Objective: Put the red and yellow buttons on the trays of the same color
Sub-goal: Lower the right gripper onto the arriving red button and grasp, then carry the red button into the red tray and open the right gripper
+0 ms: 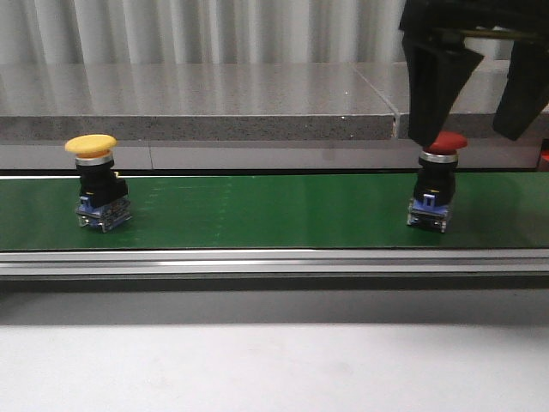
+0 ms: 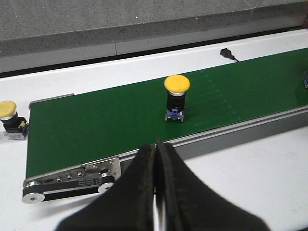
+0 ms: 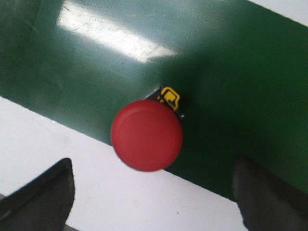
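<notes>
A: Any brand or writing on those buttons?

B: None that can be read. The red button (image 1: pixel 436 190) has a blue base and, in the right wrist view, a small yellow tab beside its cap, but no legible lettering. The yellow button (image 1: pixel 97 181) is built the same way, with a black body on a blue base.

A: What are they standing on?

B: A green belt (image 1: pixel 257 210) with a metal rail along its near edge, laid across a white worktop (image 1: pixel 257 360). Behind it runs a grey speckled stone ledge (image 1: pixel 197 107), and behind that a pale ribbed wall. The yellow button stands upright at the belt's left, the red one upright at its right, well apart.

A: And the arms?

B: The right pincer (image 1: pixel 479 120) hangs above the red button with its fingers spread wide, one on each side of the cap and touching nothing. The left pincer (image 2: pixel 156 159) has its fingers pressed together on nothing, over the worktop near the belt's roller end.

A: Does one view show something the others miss?

B: Yes. The left wrist view shows a second yellow button (image 2: pixel 11 120) on the worktop just off the belt's end, and a black cable end (image 2: pixel 228 53) beyond the belt.
</notes>
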Tool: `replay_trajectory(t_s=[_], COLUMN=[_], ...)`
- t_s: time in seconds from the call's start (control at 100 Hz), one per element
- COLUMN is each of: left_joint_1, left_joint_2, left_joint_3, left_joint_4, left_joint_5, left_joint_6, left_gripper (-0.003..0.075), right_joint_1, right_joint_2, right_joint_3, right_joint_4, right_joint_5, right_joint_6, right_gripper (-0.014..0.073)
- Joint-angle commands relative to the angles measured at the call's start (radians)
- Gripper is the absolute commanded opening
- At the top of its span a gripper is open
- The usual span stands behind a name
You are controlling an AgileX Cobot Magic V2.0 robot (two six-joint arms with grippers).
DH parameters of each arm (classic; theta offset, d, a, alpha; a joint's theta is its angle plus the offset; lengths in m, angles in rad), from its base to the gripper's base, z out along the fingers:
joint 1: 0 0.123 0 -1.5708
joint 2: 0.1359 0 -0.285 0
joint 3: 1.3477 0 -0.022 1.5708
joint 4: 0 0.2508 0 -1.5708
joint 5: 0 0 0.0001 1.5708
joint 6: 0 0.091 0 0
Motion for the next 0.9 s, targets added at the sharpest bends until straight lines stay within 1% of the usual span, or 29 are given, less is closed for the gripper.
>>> replay_trajectory(t_s=[0.0, 0.05, 0.1, 0.15, 0.25, 0.3, 0.34, 0.41, 0.5, 0.64, 0.78, 0.89], left_joint_1=[-0.008, -0.008, -0.008, -0.008, -0.008, -0.008, -0.008, -0.008, -0.008, -0.008, -0.008, -0.008], left_joint_2=[0.011, 0.011, 0.011, 0.011, 0.011, 0.011, 0.011, 0.011, 0.011, 0.011, 0.011, 0.011], left_joint_3=[-0.023, -0.023, -0.023, -0.023, -0.023, -0.023, -0.023, -0.023, -0.023, -0.023, -0.023, -0.023], left_joint_4=[-0.009, -0.009, -0.009, -0.009, -0.009, -0.009, -0.009, -0.009, -0.009, -0.009, -0.009, -0.009], left_joint_5=[-0.069, -0.069, -0.069, -0.069, -0.069, -0.069, -0.069, -0.069, -0.069, -0.069, -0.069, -0.069], left_joint_6=[0.001, 0.001, 0.001, 0.001, 0.001, 0.001, 0.001, 0.001, 0.001, 0.001, 0.001, 0.001], left_gripper=[-0.0020, -0.0020, -0.0020, -0.0020, -0.0020, -0.0020, -0.0020, -0.0020, -0.0020, -0.0020, -0.0020, -0.0020], right_joint_1=[-0.002, -0.002, -0.002, -0.002, -0.002, -0.002, -0.002, -0.002, -0.007, -0.054, -0.161, -0.273], right_joint_2=[-0.007, 0.004, 0.011, 0.012, 0.011, 0.011, 0.011, 0.007, -0.009, -0.060, -0.109, -0.124], right_joint_3=[-0.038, -0.038, -0.038, -0.038, -0.038, -0.038, -0.038, -0.038, -0.038, -0.051, -0.072, -0.080], right_joint_4=[-0.016, -0.037, -0.054, -0.056, -0.056, -0.056, -0.056, -0.056, -0.056, -0.056, -0.058, -0.058], right_joint_5=[-0.035, -0.052, -0.056, -0.056, -0.055, -0.055, -0.055, -0.056, -0.065, -0.075, -0.077, -0.078], right_joint_6=[-0.011, -0.011, -0.011, -0.011, -0.011, -0.011, -0.011, -0.011, -0.008, 0.010, 0.010, 0.010], right_gripper=[0.0652, 0.0636, 0.0596, 0.0533, 0.0356, 0.0281, 0.0229, 0.0170, 0.0140, 0.0140, 0.0140, 0.0140])
